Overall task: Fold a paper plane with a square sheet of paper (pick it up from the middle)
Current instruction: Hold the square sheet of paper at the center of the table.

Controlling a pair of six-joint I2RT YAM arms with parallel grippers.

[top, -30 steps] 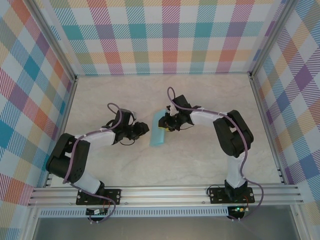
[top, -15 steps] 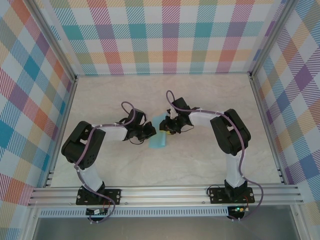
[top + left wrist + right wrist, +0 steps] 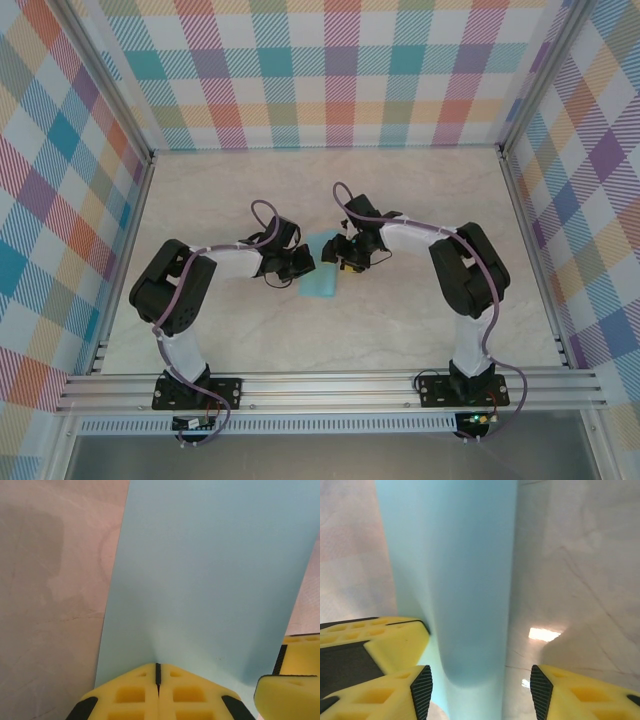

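The square sheet of paper (image 3: 320, 284) lay near the middle of the table (image 3: 430, 200), plain light blue and doubled into a narrow band, with one long side a soft rounded bend rather than a sharp crease in the right wrist view (image 3: 465, 580). Its long axis ran from the table's near edge toward the far wall, leaning slightly right at the far end. The left gripper (image 3: 300, 262) met it from the table's left half, its yellow fingers pressed together on the paper's face, which puckered at the seam (image 3: 157, 672). The right gripper (image 3: 340, 252) reached in from the table's right half, fingers spread apart and straddling the bend (image 3: 481, 690). The two heads covered the band's middle from above.
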